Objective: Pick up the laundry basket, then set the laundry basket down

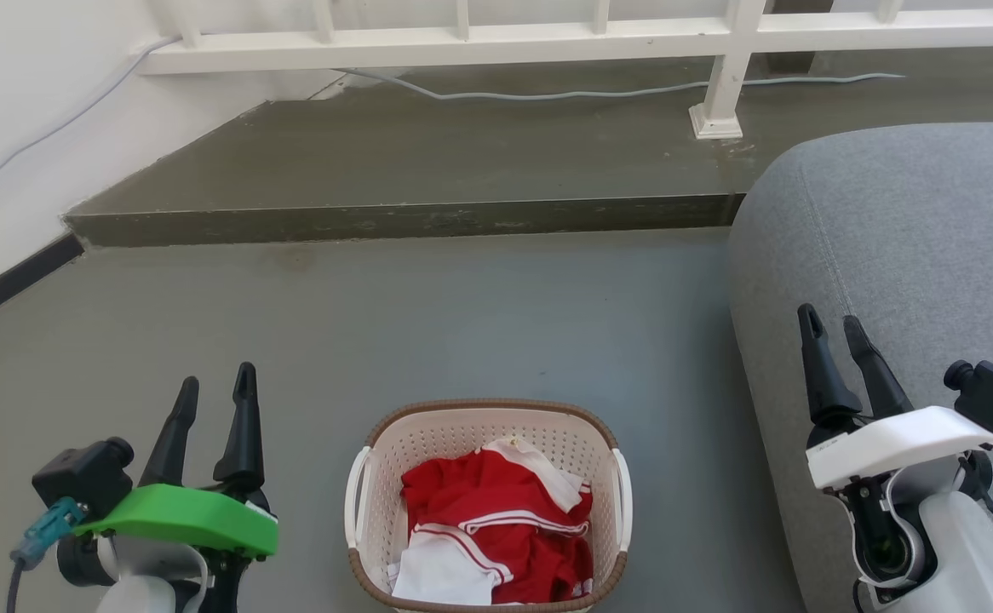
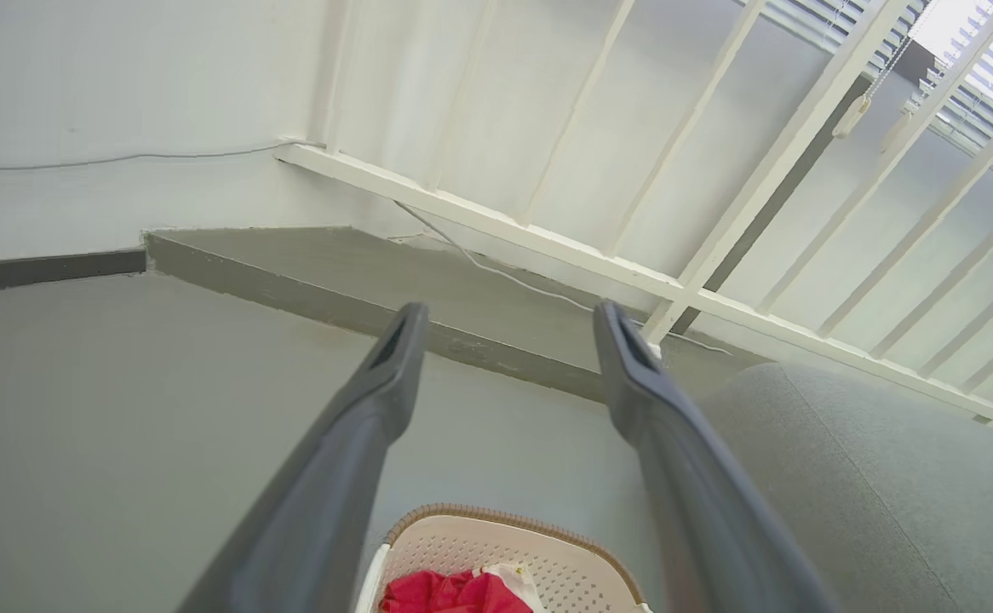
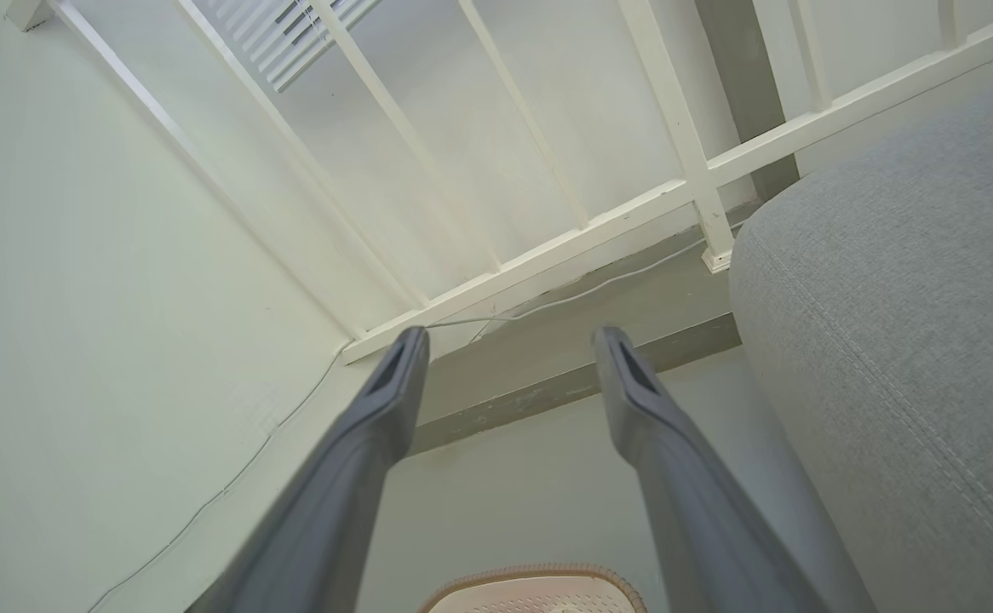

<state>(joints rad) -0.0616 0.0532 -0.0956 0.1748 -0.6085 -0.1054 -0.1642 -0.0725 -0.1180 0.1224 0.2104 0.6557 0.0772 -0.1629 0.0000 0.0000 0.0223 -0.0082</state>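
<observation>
Counting, we find one laundry basket point(image 1: 488, 409) on the grey floor point(image 1: 428, 315), near us and between our two grippers, holding a heap of red-and-white clothes point(image 1: 496, 519). Our left gripper point(image 1: 217, 379) and right gripper point(image 1: 829, 319) each hang clear of it, two fingers parted, empty. We log one grey sofa point(image 1: 905, 238) at right, one white railing point(image 1: 462, 47) far.
</observation>
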